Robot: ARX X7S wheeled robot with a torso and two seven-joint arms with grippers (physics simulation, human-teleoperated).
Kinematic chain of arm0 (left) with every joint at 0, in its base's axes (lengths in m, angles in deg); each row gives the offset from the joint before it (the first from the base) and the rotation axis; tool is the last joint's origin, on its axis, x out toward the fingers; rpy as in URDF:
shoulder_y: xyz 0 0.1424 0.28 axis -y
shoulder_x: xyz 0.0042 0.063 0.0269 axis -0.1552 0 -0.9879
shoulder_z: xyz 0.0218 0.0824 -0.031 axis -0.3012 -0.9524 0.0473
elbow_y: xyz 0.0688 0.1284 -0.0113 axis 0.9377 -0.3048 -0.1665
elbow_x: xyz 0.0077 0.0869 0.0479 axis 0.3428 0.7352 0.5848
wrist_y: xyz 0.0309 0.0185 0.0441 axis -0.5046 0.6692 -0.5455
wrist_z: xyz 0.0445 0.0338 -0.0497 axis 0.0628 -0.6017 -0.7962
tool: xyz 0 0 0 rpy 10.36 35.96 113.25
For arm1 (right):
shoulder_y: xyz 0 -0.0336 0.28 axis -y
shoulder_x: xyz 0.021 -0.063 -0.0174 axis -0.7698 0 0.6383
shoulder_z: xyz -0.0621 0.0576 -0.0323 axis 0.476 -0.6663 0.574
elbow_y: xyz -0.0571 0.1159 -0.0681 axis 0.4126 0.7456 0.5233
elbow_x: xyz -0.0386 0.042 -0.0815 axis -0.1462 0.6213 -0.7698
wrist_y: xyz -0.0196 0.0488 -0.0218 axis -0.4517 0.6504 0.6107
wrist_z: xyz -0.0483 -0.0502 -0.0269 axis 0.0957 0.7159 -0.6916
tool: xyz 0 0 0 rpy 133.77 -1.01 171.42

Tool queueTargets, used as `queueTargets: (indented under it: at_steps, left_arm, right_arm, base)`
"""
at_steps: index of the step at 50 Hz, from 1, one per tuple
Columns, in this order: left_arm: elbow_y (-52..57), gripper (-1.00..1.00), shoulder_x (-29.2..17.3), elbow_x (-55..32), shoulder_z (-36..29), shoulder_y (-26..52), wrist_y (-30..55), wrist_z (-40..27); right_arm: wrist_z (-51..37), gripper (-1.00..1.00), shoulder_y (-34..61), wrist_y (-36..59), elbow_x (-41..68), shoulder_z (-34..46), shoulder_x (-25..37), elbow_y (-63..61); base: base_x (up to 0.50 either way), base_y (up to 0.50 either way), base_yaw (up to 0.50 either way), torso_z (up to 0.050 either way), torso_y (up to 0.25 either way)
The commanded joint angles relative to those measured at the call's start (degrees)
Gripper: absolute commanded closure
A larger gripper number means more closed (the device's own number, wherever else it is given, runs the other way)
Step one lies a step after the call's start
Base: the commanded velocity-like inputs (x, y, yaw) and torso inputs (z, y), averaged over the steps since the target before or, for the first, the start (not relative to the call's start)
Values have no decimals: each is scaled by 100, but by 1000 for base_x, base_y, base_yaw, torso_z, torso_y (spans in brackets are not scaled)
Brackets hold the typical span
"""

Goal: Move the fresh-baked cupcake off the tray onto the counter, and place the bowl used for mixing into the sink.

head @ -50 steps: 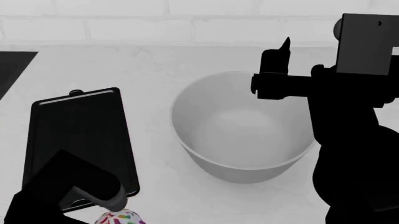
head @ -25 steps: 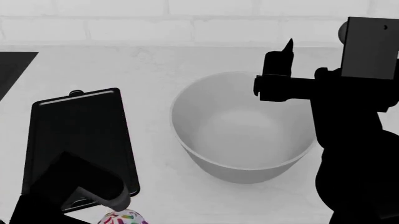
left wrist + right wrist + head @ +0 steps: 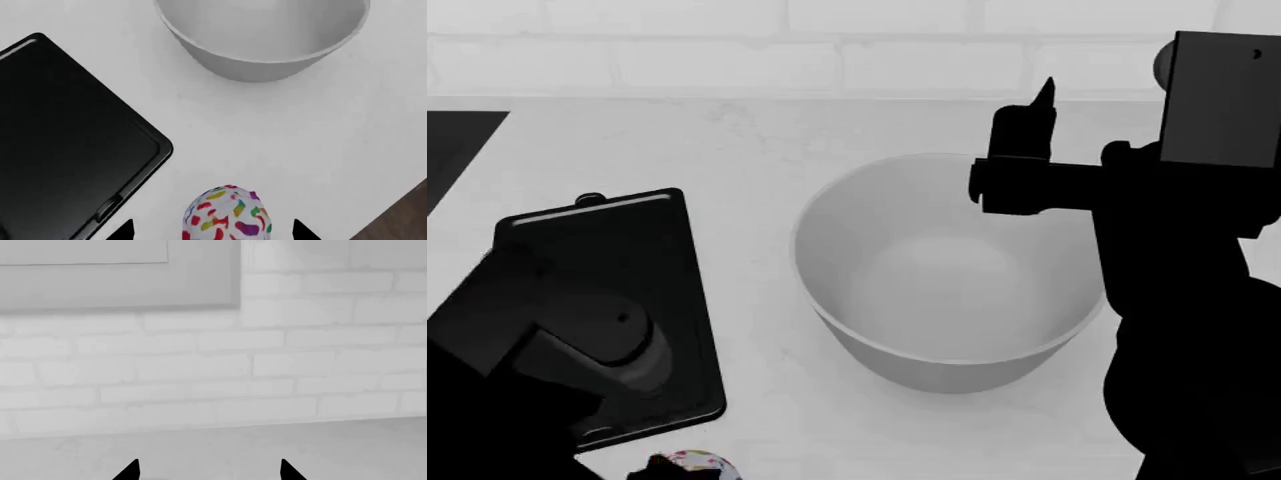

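Observation:
The cupcake (image 3: 227,214), white frosting with coloured sprinkles, stands on the white counter (image 3: 300,140) just off the black tray's (image 3: 67,140) near corner. My left gripper (image 3: 213,231) is open, its two dark fingertips wide on either side of the cupcake and clear of it. In the head view the cupcake (image 3: 694,466) shows at the bottom edge, below the tray (image 3: 641,240). The white bowl (image 3: 948,285) sits upright to the tray's right. My right gripper (image 3: 208,471) is open and holds nothing; it hovers over the bowl's far right rim, facing the brick wall.
A corner of the black sink (image 3: 454,140) shows at the far left. The white brick wall (image 3: 827,60) closes off the back of the counter. The counter's front edge (image 3: 393,210) runs close beside the cupcake. My left arm (image 3: 547,350) covers the tray's near end.
My left arm has drawn up and back over the tray's near end, while the cupcake stays on the counter. The right arm has barely moved.

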Motion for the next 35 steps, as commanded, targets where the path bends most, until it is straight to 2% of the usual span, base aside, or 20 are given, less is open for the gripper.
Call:
queueTargets:
  at_steps: [1, 6, 11, 14, 17, 19, 21, 23, 27, 32, 35]
  left_arm:
    - [240, -100, -26, -823, 463, 1187, -257, -257]
    - [253, -100, -19, -1122, 792, 1544, -570, -211]
    - [66, -100, -66, -1234, 896, 2026, -504, -279]
    - [-203, -100, -210, -991, 1092, 2476, -303, -293]
    - [-392, -100, -521, -215, 1482, 2841, -126, -291]
    - [-292, -100, -769, 199, 1756, 2968, -209, -401]
    - [25, -100, -1031, 861, 1904, 3281, 66, -601]
    - [426, -100, -1363, 991, 2333, 3412, -124, -704]
    - [1006, -100, -1612, 1148, 2784, 3702, -173, -715]
    - [1305, -100, -1891, 1085, 2894, 3656, -239, -872]
    - [1271, -100, -1798, 1334, 2899, 3574, -228, -770]
  right_arm:
    - [-22, -100, 3, 6, 42, -9, 8, -33]
    - [-21, -100, -13, -8, 62, -23, 12, -26]
    - [-39, -100, -5, 5, 82, -38, 23, -52]
    - [-53, -100, 12, 37, 103, -38, 28, -85]
    - [-57, -100, 4, 31, 104, -29, 38, -82]
    - [-73, -100, 13, 55, 118, -46, 44, -109]
    - [-86, -100, 19, 74, 127, -48, 50, -134]
    - [-112, -100, 2, 94, 113, -29, 80, -177]
    - [-161, -100, 42, 208, 147, -26, 118, -319]
    - [-215, -100, 34, 381, 243, -92, 137, -530]
    - [-244, -100, 113, 465, 284, -102, 127, -591]
  base:
    - [0, 0, 0, 0, 0]
    - [0, 0, 0, 0, 0]
    - [0, 0, 0, 0, 0]
    - [0, 0, 0, 0, 0]
    - [0, 0, 0, 0, 0]
    - [0, 0, 0, 0, 0]
    - [0, 0, 0, 0, 0]
    - [0, 0, 0, 0, 0]
    - [0, 0, 0, 0, 0]
    - [0, 0, 0, 0, 0]
    - [0, 0, 0, 0, 0]
